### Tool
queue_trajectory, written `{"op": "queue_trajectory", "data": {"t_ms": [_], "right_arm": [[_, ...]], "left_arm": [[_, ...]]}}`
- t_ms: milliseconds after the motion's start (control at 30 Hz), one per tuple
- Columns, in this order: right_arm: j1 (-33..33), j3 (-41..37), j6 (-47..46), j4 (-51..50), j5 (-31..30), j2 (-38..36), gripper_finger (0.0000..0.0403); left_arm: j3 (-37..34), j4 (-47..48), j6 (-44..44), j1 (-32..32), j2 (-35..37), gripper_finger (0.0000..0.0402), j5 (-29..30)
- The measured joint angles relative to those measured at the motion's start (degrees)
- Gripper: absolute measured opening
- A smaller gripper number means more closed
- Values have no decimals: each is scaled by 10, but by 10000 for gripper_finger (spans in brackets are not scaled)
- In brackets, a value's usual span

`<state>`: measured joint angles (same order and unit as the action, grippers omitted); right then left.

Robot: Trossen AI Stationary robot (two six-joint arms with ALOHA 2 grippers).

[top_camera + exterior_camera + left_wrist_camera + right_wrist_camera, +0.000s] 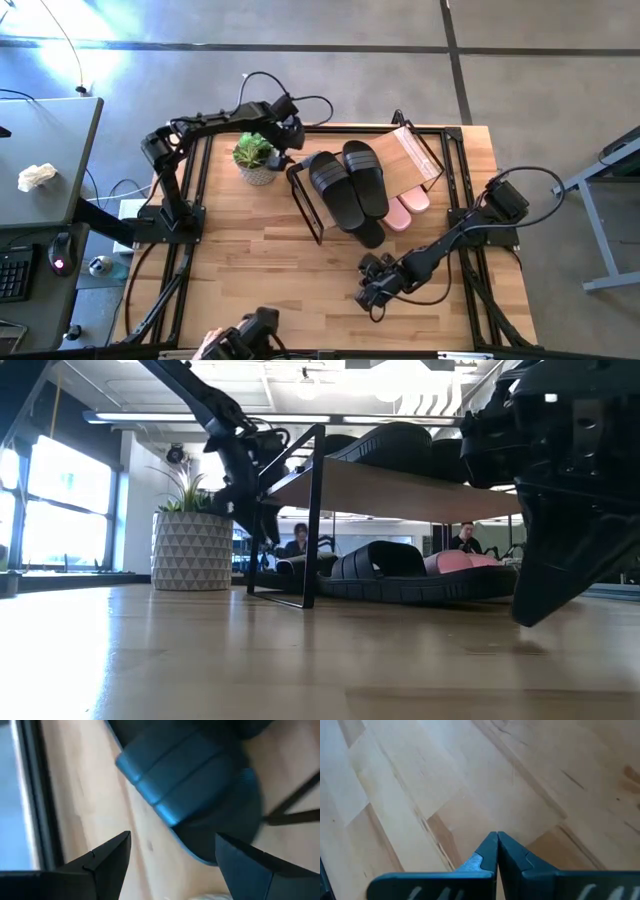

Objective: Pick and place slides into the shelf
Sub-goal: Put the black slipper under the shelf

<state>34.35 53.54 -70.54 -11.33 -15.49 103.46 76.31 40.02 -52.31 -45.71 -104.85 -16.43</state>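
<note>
The shelf (418, 158), a black metal frame with a light wood board, stands at the table's far middle. Two black ribbed slides (350, 185) lie side by side on its board, also seen in the low view as black slides (400, 440). Two more black slides (400, 575) and a pale pink pair (408, 207) rest on the table under the board. My left gripper (292, 158) hovers open at the shelf's left end; in its wrist view, my left gripper (172, 847) has a black slide's ribbed strap (175, 775) just beyond its fingertips. My right gripper (375, 295) is shut, low over the near table, away from the shelf.
A potted green plant (256, 158) in a patterned white pot (190, 550) stands right beside my left gripper, toward the table's left. Bare wood (445, 780) lies under my right gripper. A person's hand (212, 343) shows at the near edge. People sit in the room behind.
</note>
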Motion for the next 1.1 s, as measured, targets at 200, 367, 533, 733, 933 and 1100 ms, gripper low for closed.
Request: {"op": "queue_trajectory", "data": {"t_ms": [200, 367, 533, 733, 933, 1100], "right_arm": [[0, 0, 1, -1, -3, 0, 0], [0, 0, 1, -4, -8, 0, 0], [0, 0, -1, -10, -10, 0, 0], [0, 0, 0, -14, -12, 0, 0], [0, 0, 0, -21, -21, 0, 0], [0, 0, -1, -26, -26, 0, 0]], "left_arm": [[-1, -18, -32, 27, -2, 271, 25], [-1, -20, -45, 41, -15, 271, 55], [-1, -27, -45, 52, -42, 271, 88], [-1, -52, -40, 54, -53, 271, 106], [0, -96, -13, 52, -53, 271, 108], [0, -118, -14, 52, -54, 271, 114]]}}
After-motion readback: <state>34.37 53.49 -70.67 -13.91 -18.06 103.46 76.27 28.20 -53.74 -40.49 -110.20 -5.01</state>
